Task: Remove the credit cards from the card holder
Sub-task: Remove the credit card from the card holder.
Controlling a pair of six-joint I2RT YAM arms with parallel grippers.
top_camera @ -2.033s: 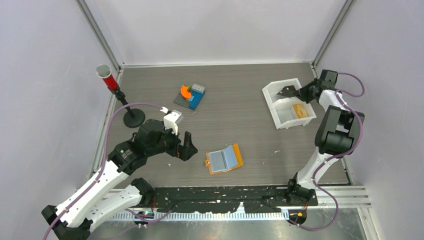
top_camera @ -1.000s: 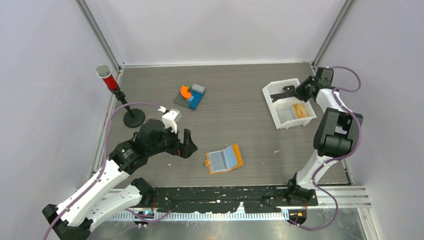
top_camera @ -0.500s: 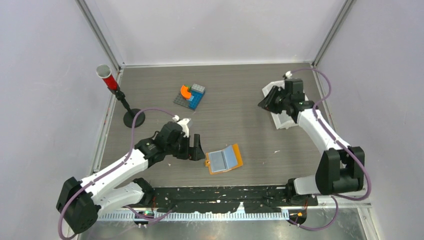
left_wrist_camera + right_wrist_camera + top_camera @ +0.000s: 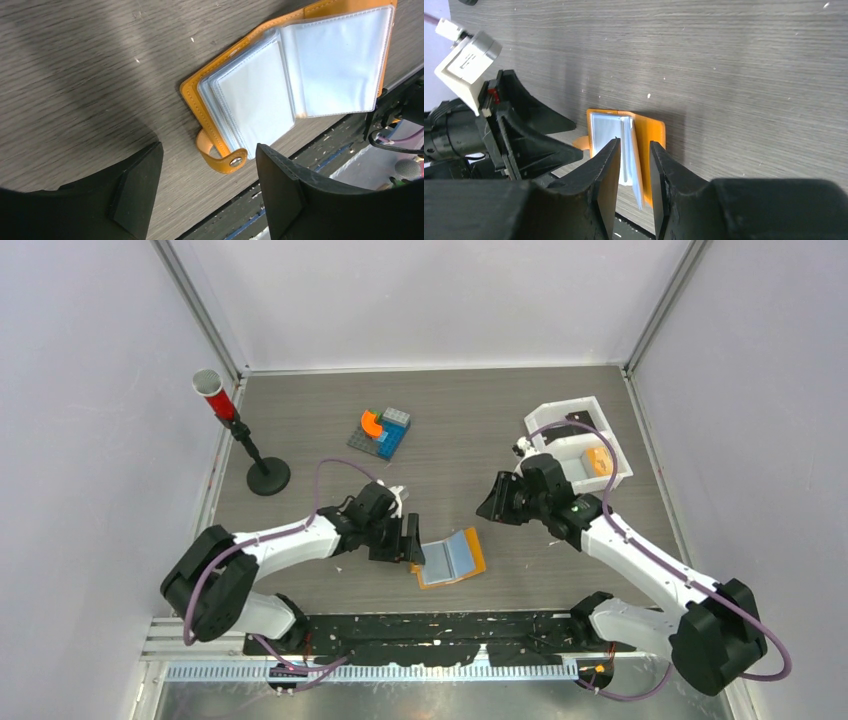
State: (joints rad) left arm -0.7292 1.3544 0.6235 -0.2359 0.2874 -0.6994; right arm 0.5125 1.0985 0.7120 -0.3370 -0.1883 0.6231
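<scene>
Left gripper (image 4: 207, 165) wide, empty, over card holder (image 4: 295, 85) tab (image 4: 220, 156); right gripper (image 4: 634, 150) barely parted, empty; sleeves (image 4: 335, 60) look floppy, pinch stiff cover (image 4: 190, 100)

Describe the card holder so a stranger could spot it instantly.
On the dark wood-grain table, look centre, near the front edge. The card holder lies open there: a flat tan-orange bifold with pale clear sleeves, unlike the coloured block pile and white tray farther back.

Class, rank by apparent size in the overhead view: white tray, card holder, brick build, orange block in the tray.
White tray
then card holder and brick build, too alike to rank
orange block smallest
</scene>
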